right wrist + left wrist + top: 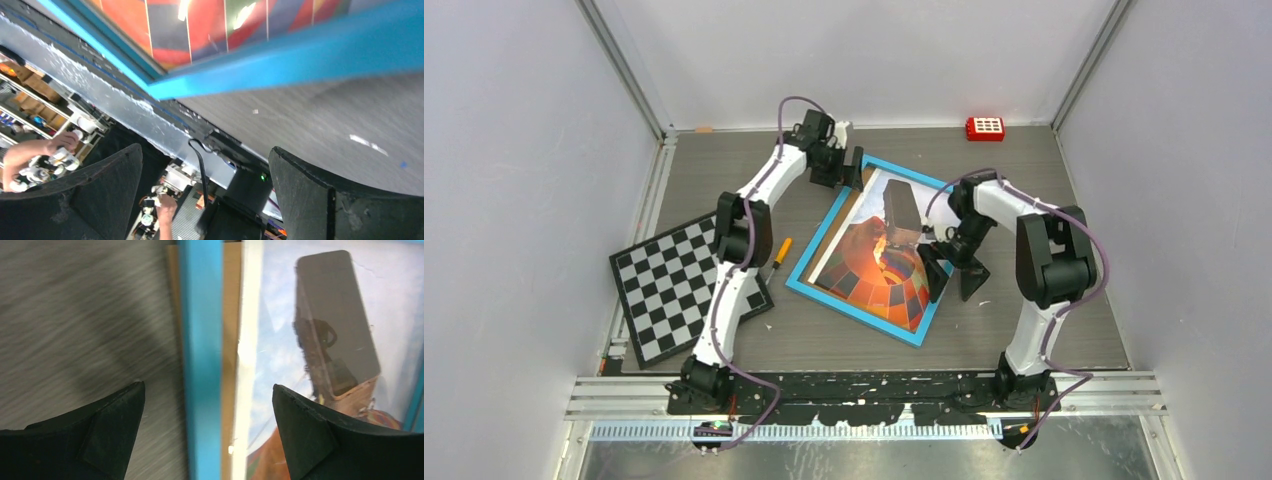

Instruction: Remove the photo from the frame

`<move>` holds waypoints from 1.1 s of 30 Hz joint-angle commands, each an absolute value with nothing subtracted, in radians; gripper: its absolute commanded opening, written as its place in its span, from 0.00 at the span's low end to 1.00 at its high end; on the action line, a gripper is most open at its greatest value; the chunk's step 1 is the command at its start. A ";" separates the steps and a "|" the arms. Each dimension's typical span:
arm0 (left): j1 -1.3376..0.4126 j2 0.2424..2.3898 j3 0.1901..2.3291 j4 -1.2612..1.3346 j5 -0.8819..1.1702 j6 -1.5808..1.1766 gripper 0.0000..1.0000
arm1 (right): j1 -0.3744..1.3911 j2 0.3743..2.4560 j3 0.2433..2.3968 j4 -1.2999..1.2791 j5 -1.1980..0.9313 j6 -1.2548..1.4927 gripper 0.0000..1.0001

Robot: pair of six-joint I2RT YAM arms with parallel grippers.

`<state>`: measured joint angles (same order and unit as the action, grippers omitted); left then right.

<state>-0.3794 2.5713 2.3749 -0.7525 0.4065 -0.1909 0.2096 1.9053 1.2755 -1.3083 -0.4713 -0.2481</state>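
The photo (874,275) is not yet freed from the face-up frame (854,313); the left gripper (207,386) is held open over its 11 o'clock edge; the right gripper (205,149) is held open at 4 o'clock.

Setting was a robotics lab cell: white panel walls (514,200) framed by aluminium rails (629,75), grey table (1044,170), cluttered shelving (30,95) beyond the edge.

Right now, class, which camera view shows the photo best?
Top external: nearly the whole photo lies in view inside the blue frame. Left wrist shows only its sky and basket end; right wrist shows only a strip of coloured panels.
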 commanded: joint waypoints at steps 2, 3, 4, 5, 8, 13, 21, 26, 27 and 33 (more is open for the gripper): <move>-0.343 2.336 2.335 -0.756 0.341 -0.087 1.00 | 0.112 1.792 1.400 -1.509 -0.422 -0.418 1.00; -0.341 2.282 2.273 -0.752 0.343 -0.093 1.00 | 0.090 1.797 1.453 -1.522 -0.432 -0.425 1.00; -0.339 2.220 2.199 -0.738 0.345 -0.106 1.00 | 0.074 1.812 1.517 -1.525 -0.440 -0.421 1.00; -0.338 2.153 2.104 -0.715 0.344 -0.126 1.00 | 0.064 1.834 1.583 -1.518 -0.447 -0.411 1.00; -0.330 1.907 1.744 -0.604 0.370 -0.235 1.00 | 0.057 1.929 1.794 -1.441 -0.454 -0.336 1.00; -0.325 1.577 1.239 -0.384 0.465 -0.511 1.00 | 0.056 2.144 2.147 -1.294 -0.418 -0.230 1.00; -0.337 1.314 0.854 -0.277 0.448 -0.676 1.00 | 0.055 2.391 2.433 -1.069 -0.370 -0.135 0.99; -0.344 1.242 0.691 -0.258 0.442 -0.748 1.00 | 0.063 2.452 2.421 -0.950 -0.371 -0.128 1.00; -0.346 1.237 0.657 -0.254 0.452 -0.767 1.00 | 0.063 2.463 2.422 -0.936 -0.373 -0.127 1.00; -0.374 1.245 0.583 -0.230 0.429 -0.792 1.00 | 0.068 2.513 2.399 -0.874 -0.374 -0.149 1.00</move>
